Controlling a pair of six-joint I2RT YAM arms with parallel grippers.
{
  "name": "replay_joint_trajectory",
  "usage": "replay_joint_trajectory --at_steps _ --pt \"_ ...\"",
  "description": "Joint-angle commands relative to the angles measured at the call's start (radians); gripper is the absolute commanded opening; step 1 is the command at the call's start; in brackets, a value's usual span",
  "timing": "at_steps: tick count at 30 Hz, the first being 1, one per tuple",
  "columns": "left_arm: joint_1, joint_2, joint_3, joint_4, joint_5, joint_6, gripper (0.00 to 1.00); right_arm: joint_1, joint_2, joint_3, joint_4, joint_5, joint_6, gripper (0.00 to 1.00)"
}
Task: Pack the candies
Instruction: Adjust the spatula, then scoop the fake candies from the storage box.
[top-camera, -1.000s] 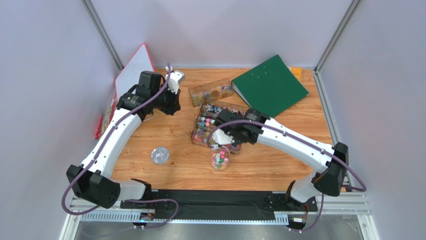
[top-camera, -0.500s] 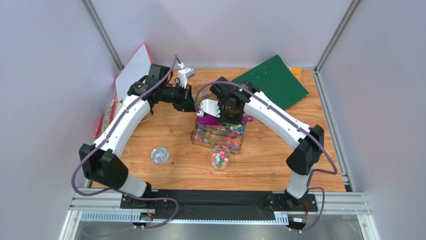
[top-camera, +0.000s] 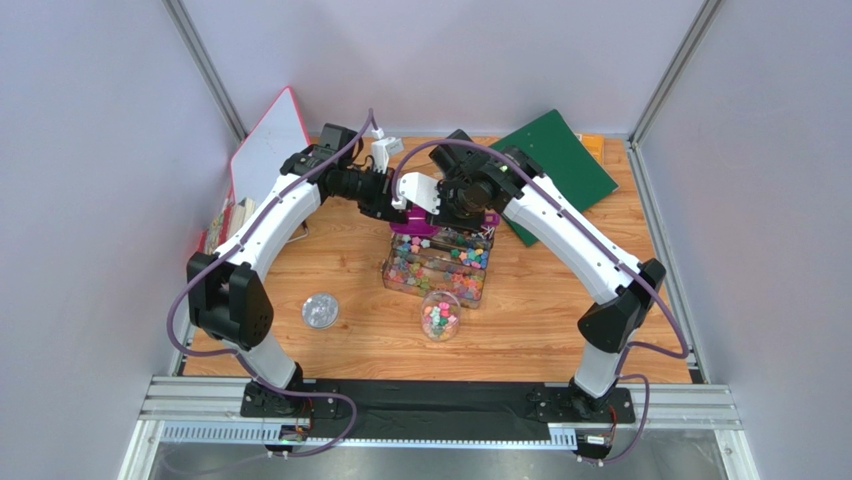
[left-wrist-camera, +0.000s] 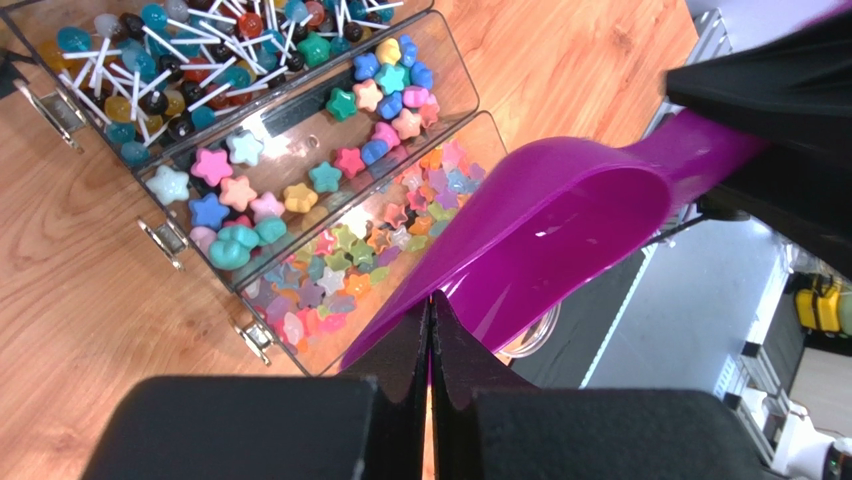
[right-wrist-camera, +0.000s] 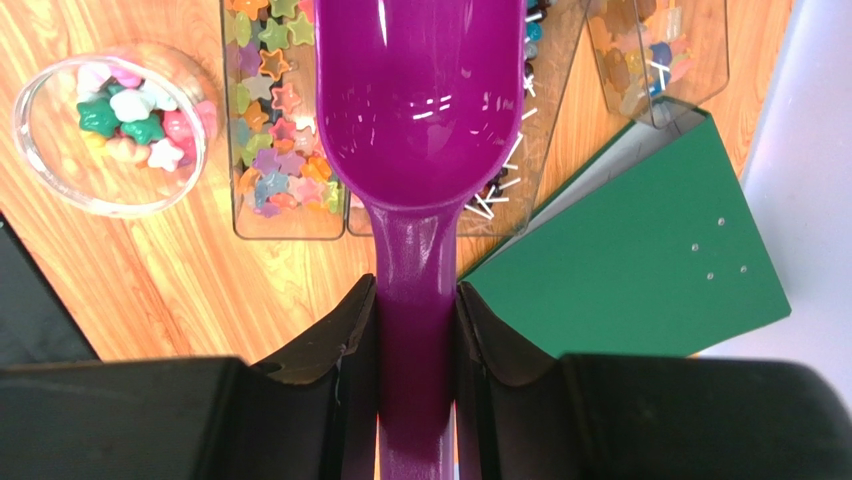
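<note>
The candies are small bright stars lying in a clear compartment box (top-camera: 436, 268), seen close up in the left wrist view (left-wrist-camera: 335, 250). More candies (right-wrist-camera: 125, 115) fill a small clear bowl (top-camera: 440, 316) in front of the box. My right gripper (right-wrist-camera: 416, 300) is shut on the handle of the purple scoop (right-wrist-camera: 420, 90), which hangs empty over the box's far end (top-camera: 412, 227). My left gripper (left-wrist-camera: 431, 300) is shut, its tips right at the scoop's outer edge (left-wrist-camera: 560, 240). Whether they touch it I cannot tell.
A green binder (top-camera: 560, 160) lies at the back right, partly under the right arm. A white board (top-camera: 268, 140) leans at the back left. A round clear lid (top-camera: 320, 311) lies left of the bowl. Lollipops (left-wrist-camera: 190, 50) fill the box's far compartment; another clear box (right-wrist-camera: 655, 50) stands beyond.
The right gripper carried the scoop from over the box's near end up and back over the box's far end. The left arm swung right until its shut jaws reached the scoop.
</note>
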Motion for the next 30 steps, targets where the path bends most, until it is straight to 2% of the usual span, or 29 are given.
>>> replay_joint_trajectory --at_steps 1,5,8,12,15,23,30 --pt "-0.001 0.073 0.089 0.017 -0.015 -0.005 0.00 -0.011 -0.157 -0.025 -0.202 -0.103 0.001 0.00" --pt "-0.001 0.116 0.168 0.005 -0.034 0.009 0.00 -0.055 -0.154 -0.068 -0.197 -0.094 0.007 0.00" --pt "0.000 0.128 0.226 0.017 -0.128 0.046 0.00 -0.113 -0.126 -0.062 -0.214 -0.066 0.024 0.00" --pt "0.000 0.124 0.180 0.092 -0.340 0.114 0.00 -0.167 -0.053 -0.064 -0.252 0.003 0.047 0.00" --pt "0.000 0.143 0.130 0.122 -0.437 0.160 0.00 -0.204 0.004 -0.081 -0.275 0.058 0.067 0.00" --pt "0.000 0.226 0.028 0.198 -0.534 0.201 0.00 -0.234 0.111 -0.055 -0.306 0.168 0.054 0.00" --pt "0.000 0.320 0.056 0.221 -0.554 0.187 0.00 -0.251 0.136 -0.094 -0.306 0.230 0.048 0.00"
